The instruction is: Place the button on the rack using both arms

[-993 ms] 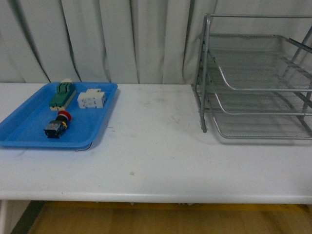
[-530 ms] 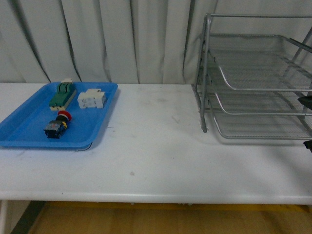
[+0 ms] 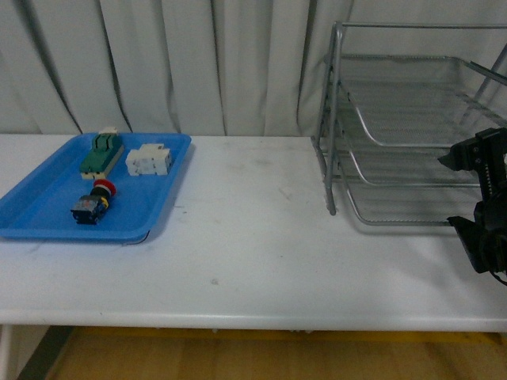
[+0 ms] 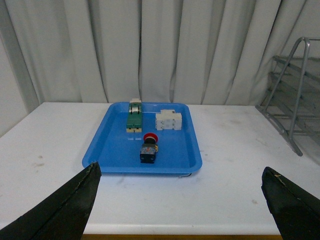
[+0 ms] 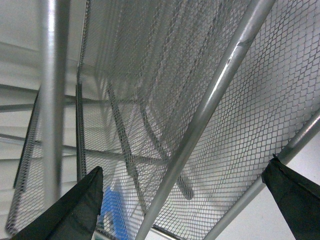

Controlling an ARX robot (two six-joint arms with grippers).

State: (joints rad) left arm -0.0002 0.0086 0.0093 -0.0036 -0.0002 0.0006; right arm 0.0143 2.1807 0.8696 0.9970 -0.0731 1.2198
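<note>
The button lies on its side in the blue tray at the table's left, red head toward the curtain. In the left wrist view the button sits well ahead of my open left gripper, which hangs above the table's front edge with nothing between its fingers. The silver wire rack stands at the right. My right gripper is open and empty at the rack's front right, close to its lower tiers. The right wrist view is filled by the rack's mesh and tubes just past the gripper.
A green-and-cream component and a white terminal block share the blue tray behind the button. A white curtain hangs behind the table. Bare white tabletop lies between tray and rack.
My right gripper has come into the front view from the right edge and now stands in front of the rack. The button and tray have not moved.
</note>
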